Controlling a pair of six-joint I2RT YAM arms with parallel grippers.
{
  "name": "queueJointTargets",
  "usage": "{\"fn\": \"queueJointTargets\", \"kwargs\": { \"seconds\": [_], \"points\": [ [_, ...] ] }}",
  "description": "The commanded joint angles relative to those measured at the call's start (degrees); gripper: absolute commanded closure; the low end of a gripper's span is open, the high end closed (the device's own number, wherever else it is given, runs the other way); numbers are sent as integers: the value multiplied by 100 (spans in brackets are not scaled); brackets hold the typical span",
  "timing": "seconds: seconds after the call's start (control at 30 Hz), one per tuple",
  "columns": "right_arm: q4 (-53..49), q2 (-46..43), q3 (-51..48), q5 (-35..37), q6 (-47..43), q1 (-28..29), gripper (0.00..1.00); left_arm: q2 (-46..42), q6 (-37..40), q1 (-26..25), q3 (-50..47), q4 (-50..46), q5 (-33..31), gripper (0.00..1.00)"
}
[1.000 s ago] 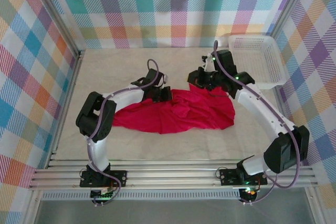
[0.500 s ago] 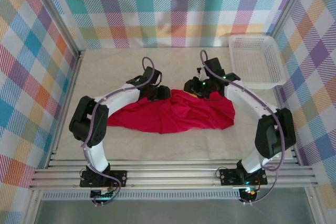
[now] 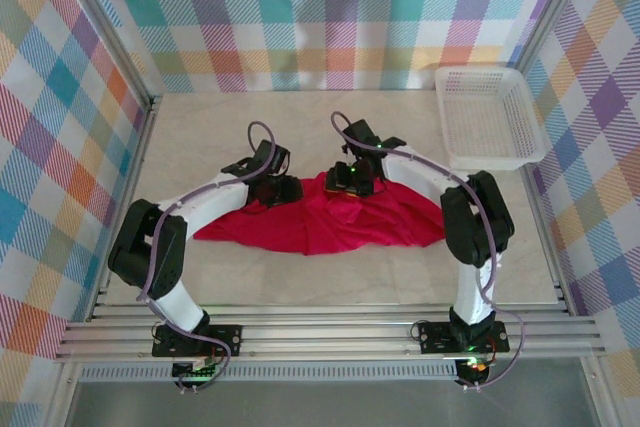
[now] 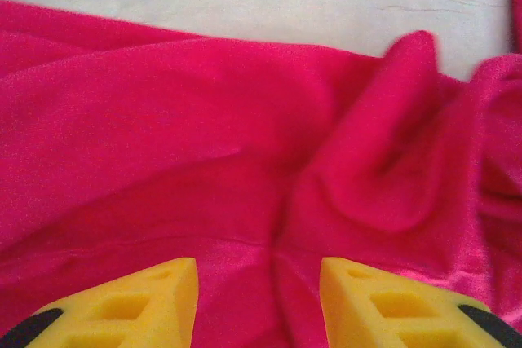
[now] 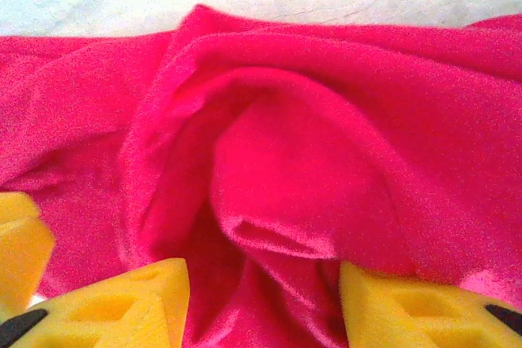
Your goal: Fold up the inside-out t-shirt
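1. T-shirt [image 3: 320, 222]: red and crumpled, in the middle of the tabletop [image 3: 200, 137], just below frame centre in the top view. The basket [image 3: 520, 152] sits well apart at the upper right.
2. Long axis runs left to right in the top view. The near edge is a shallow curve; the far edge bunches up at the middle. I cannot tell neck, hem or sleeves, so which way it points stays open. No tag is visible.
3. Left gripper [image 3: 280, 190] is at the shirt's upper-left edge. In the left wrist view the left gripper [image 4: 257, 283] has its jaws apart over fabric, with nothing pinched.
4. Right gripper [image 3: 348, 179] is at the bunched top middle. In the right wrist view the right gripper [image 5: 261, 283] also has its jaws apart, with a raised fold [image 5: 269, 160] lying ahead between them, unclamped.
5. Handling, my judgement: light, limp cloth with no stiffness. It will drape, drag and likely slide on the smooth tabletop.
6. Layers are stacked in the folds, so a deep pinch may catch more than one.
7. Where to hold: a raised ridge or a free edge, one gripper at each end of the long axis, to spread it flat before folding.
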Motion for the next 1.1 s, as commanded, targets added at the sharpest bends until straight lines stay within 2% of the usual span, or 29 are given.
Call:
{"fn": "queueJointTargets", "kwargs": {
  "seconds": [0.0, 0.13, 0.17, 0.2, 0.5, 0.67, 0.77, 0.83, 0.87, 0.93, 1.0, 1.07],
  "points": [
    [-221, 216, 308, 313, -144, 36, 55, 107, -160, 289, -258, 321, 74, 57],
    [-558, 167, 717, 473, -329, 6, 92, 314, -196, 599, -541, 419, 148, 59],
    [-686, 94, 824, 484, -398, -7, 98, 333, -205, 672, -614, 415, 129, 60],
    [-843, -33, 934, 488, -481, -24, 100, 338, -227, 774, -697, 414, 129, 60],
    [-2117, -1767, 1696, -322, -1056, -516, 100, 526, -232, 1642, -990, 175, 138, 62],
    [-2227, -2656, 1823, -339, -1106, -846, 100, 615, -206, 1873, -1058, 144, 139, 65],
    [-1801, -3127, 1162, -228, -1003, -897, 100, 605, -201, 1901, -1070, 155, 164, 66],
    [-1170, -3360, 282, -533, -820, -895, 91, 550, -223, 1905, -1056, 176, 181, 67],
    [-825, -3436, -151, -801, -720, -895, 91, 518, -231, 1905, -1043, 177, 184, 67],
    [-398, -3447, -896, -1081, -432, -895, 86, 448, -226, 1905, -1007, 131, 157, 67],
    [-237, -3319, -1313, -1201, -290, -895, 84, 367, -205, 1904, -958, 77, 147, 67],
    [-217, -3177, -1558, -963, -237, -895, 84, 267, -175, 1899, -910, 30, 146, 68]
  ]
}}
